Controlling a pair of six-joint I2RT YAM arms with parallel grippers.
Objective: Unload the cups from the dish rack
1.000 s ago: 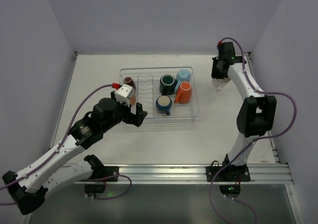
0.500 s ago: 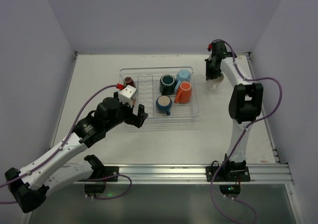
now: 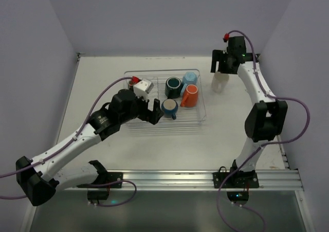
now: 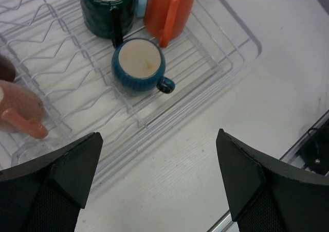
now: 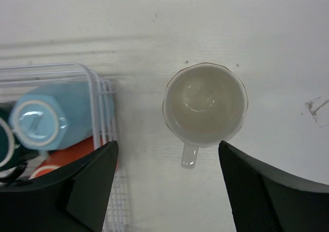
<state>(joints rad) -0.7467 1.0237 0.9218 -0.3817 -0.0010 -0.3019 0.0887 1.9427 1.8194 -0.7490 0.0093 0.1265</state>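
Note:
The dish rack stands mid-table. In it are a dark teal mug, a light blue mug, an orange mug and a navy mug. My left gripper hovers open over the rack's front edge; in the left wrist view the navy mug lies ahead of its spread fingers, with a pinkish mug at the left. A white mug stands upright on the table right of the rack, just beyond my open right gripper, which touches nothing.
The rack's rim lies close to the left of the white mug. A metal rail runs along the near table edge. Walls close in the table at the back and both sides. A small dark mark is on the table.
The right gripper has opened and let go of the white mug, which now stands on the table. The left arm has swung right along the rack's front toward the navy mug.

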